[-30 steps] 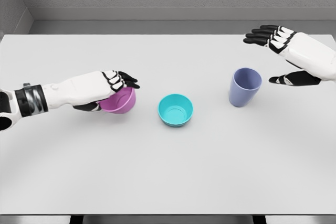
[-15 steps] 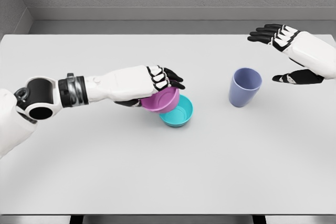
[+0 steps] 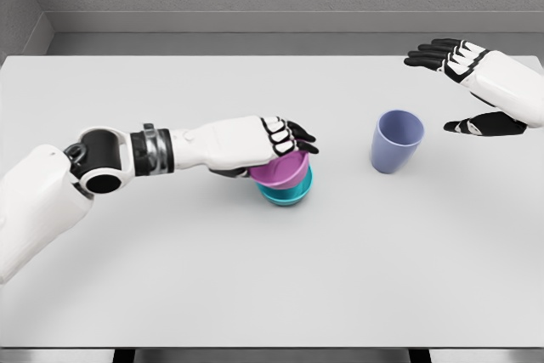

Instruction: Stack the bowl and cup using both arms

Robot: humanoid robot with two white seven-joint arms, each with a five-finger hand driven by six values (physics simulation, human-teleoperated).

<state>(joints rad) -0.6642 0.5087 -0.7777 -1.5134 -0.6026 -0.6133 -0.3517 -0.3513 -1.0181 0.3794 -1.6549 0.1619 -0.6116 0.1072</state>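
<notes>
Now your left hand point(image 3: 276, 144) is grasping the pink bowl point(image 3: 281, 170), which sits in the teal bowl point(image 3: 287, 192) near the middle of the table point(image 3: 272, 269).

Your left arm reaches in from the lower left, and its fingers curl over the pink bowl's far rim, with the thumb side hidden underneath. The pink bowl looks slightly tilted inside the teal bowl, and only the teal bowl's lower wall shows beneath it. Right of the teal bowl, well apart from it, the blue cup point(image 3: 396, 140) stands upright with its mouth open to the top. Your right hand point(image 3: 476, 91) hovers above and to the right of the blue cup, not touching it, fingers spread and thumb set apart, holding nothing.
</notes>
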